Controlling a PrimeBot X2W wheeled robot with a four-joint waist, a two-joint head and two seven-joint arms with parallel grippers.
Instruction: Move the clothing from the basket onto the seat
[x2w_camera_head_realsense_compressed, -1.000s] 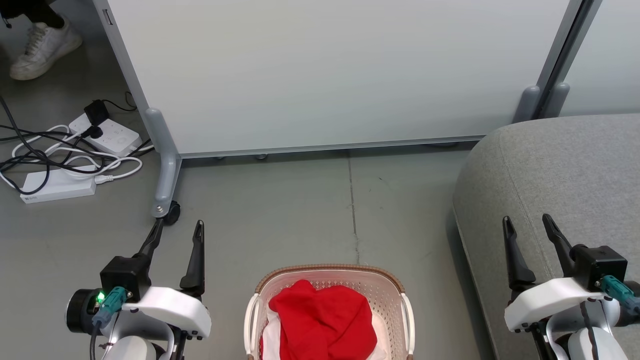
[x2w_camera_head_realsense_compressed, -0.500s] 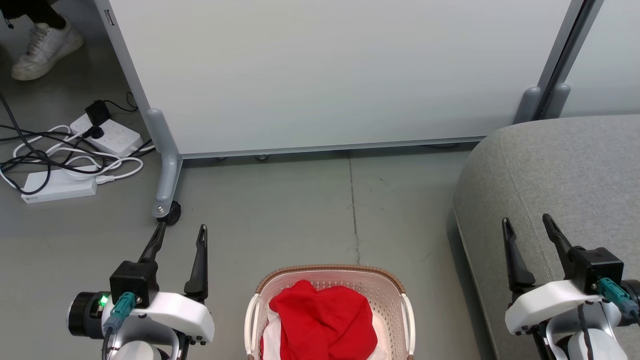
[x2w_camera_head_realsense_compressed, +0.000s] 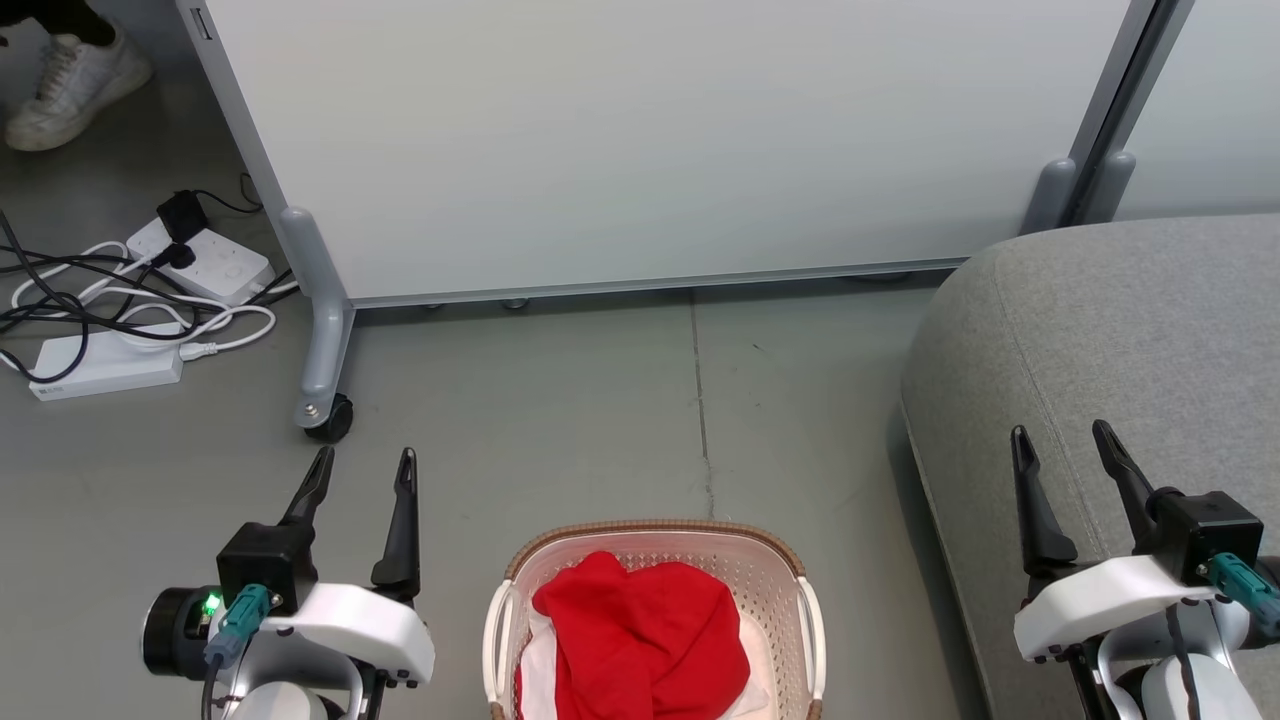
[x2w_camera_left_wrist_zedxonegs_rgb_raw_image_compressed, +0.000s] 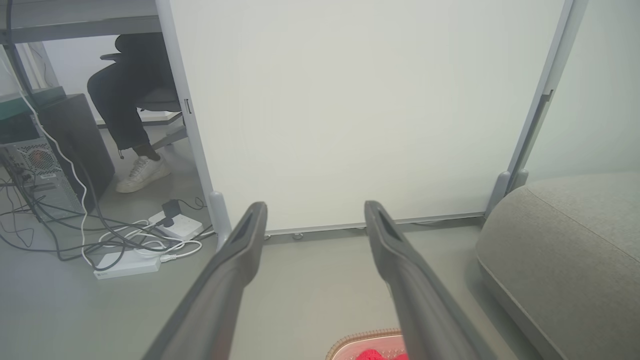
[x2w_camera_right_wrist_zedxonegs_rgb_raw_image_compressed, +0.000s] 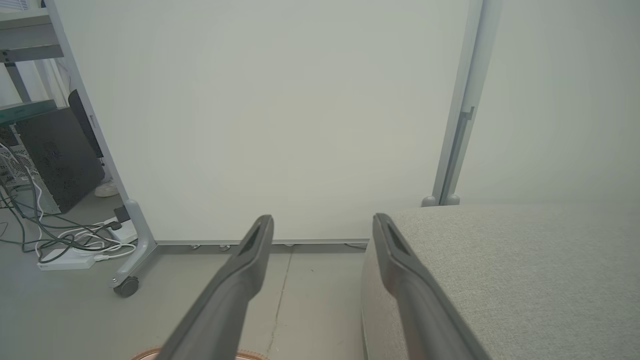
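Observation:
The white basket (x2w_camera_head_realsense_compressed: 770, 575) with a brown rim stands on the floor at the bottom centre of the head view, and its rim edge (x2w_camera_left_wrist_zedxonegs_rgb_raw_image_compressed: 362, 341) peeks into the left wrist view. Red clothing (x2w_camera_head_realsense_compressed: 640, 635) is heaped inside it over some white fabric. The grey seat (x2w_camera_head_realsense_compressed: 1100, 330) (x2w_camera_left_wrist_zedxonegs_rgb_raw_image_compressed: 565, 250) (x2w_camera_right_wrist_zedxonegs_rgb_raw_image_compressed: 515, 270) fills the right side. My left gripper (x2w_camera_head_realsense_compressed: 364, 465) (x2w_camera_left_wrist_zedxonegs_rgb_raw_image_compressed: 316, 212) hangs open left of the basket, holding nothing. My right gripper (x2w_camera_head_realsense_compressed: 1060, 438) (x2w_camera_right_wrist_zedxonegs_rgb_raw_image_compressed: 323, 223) is open above the seat's left edge, also holding nothing.
A white partition panel (x2w_camera_head_realsense_compressed: 640, 140) on a wheeled grey foot (x2w_camera_head_realsense_compressed: 325, 415) stands behind the basket. Power strips and tangled cables (x2w_camera_head_realsense_compressed: 130, 310) lie on the floor at far left. A person's white shoe (x2w_camera_head_realsense_compressed: 60, 85) is at top left, near a computer tower (x2w_camera_left_wrist_zedxonegs_rgb_raw_image_compressed: 35, 165).
The head camera has shifted, so the whole scene sits a little differently. My left gripper has drawn slightly down and right in the view. The right gripper and the clothing hold still.

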